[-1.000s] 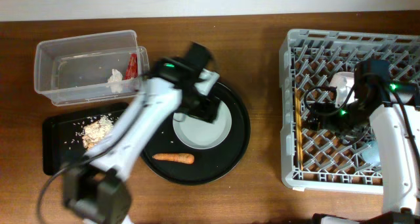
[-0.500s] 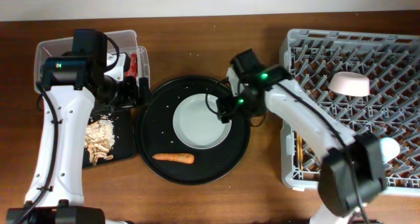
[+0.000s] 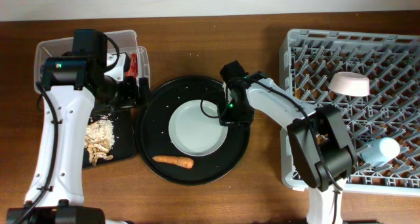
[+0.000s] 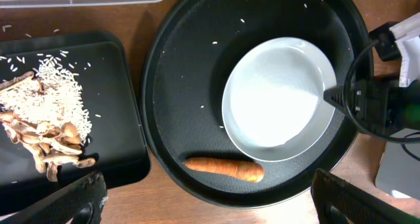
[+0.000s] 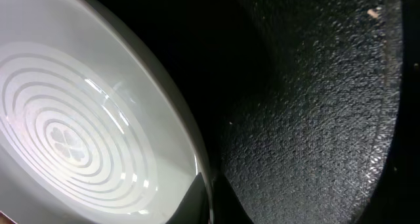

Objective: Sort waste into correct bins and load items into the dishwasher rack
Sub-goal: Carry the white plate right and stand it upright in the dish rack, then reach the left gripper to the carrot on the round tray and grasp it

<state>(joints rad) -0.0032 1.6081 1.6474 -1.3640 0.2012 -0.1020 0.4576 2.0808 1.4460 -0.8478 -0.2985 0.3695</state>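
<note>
Two items, bowl (image 3: pixel 349 84) and cup (image 3: pixel 382 150), are loaded in the rack (image 3: pixel 308 40); left of it, plate (image 3: pixel 197 127) and carrot (image 3: pixel 173 161) remain, and the right gripper (image 3: pixel 225 111) is clamped on the plate.

White arm links (image 3: pixel 56 138), black joints (image 3: pixel 88 43), green LEDs (image 3: pixel 58 64), thin black cables (image 4: pixel 352 79).

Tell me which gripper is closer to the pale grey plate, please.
Right. The right gripper is at the right rim of the pale grey plate, over the round black tray. The left gripper is farther away, beyond that tray's left edge.
</note>
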